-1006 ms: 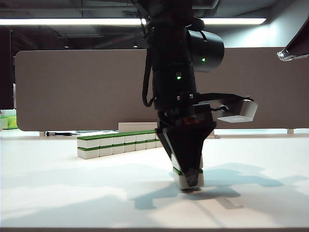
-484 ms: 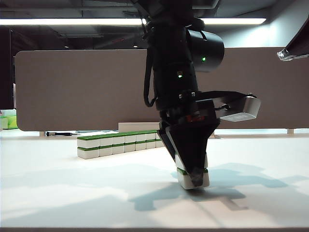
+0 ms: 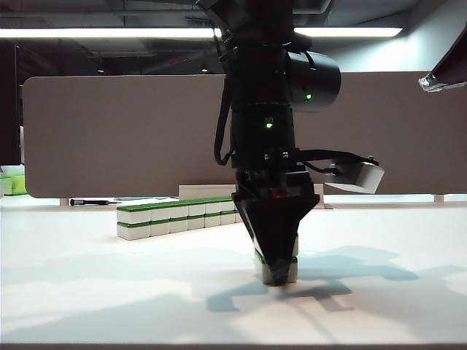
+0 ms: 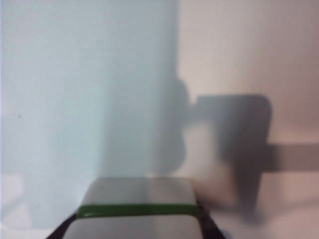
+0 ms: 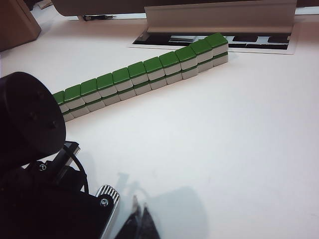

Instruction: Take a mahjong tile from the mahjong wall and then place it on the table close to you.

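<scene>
Exterior view: unlabelled tile [image 3: 276, 271] in left end effector [image 3: 276, 275].

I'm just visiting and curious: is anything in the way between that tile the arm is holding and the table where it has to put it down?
Nothing visible is. The left gripper holds the mahjong tile at the bare white table, well in front of the mahjong wall.

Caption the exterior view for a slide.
Left tool holds a mahjong tile on the table, mahjong wall behind.

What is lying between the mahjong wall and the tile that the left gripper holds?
Only bare table; exterior view shows mahjong wall, left gripper, tile.
</scene>
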Robot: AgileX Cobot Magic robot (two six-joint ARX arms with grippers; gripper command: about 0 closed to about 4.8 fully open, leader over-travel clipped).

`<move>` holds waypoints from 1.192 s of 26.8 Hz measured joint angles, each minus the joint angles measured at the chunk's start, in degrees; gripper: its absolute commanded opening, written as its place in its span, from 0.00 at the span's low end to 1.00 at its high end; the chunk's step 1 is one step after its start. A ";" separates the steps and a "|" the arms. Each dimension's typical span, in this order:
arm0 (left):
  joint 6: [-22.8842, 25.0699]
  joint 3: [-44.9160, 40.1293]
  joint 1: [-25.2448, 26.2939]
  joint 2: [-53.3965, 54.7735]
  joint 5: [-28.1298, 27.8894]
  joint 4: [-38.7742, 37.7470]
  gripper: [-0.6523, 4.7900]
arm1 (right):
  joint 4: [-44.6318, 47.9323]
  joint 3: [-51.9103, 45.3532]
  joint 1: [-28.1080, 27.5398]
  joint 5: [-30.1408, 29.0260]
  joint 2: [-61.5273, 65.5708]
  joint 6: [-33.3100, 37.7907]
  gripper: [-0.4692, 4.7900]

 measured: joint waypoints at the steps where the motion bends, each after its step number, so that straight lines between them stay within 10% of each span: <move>1: 0.00 0.24 -0.07 0.26 -0.04 -0.13 0.66 | 0.00 0.00 0.00 0.00 0.00 0.00 0.09; 14: -0.02 0.28 -0.28 0.24 0.35 -0.85 0.87 | 0.00 0.00 -0.02 0.00 0.00 0.00 0.09; 32: -0.24 0.57 4.63 0.17 -1.07 -9.66 0.86 | 0.00 0.00 0.04 0.00 0.00 0.00 0.09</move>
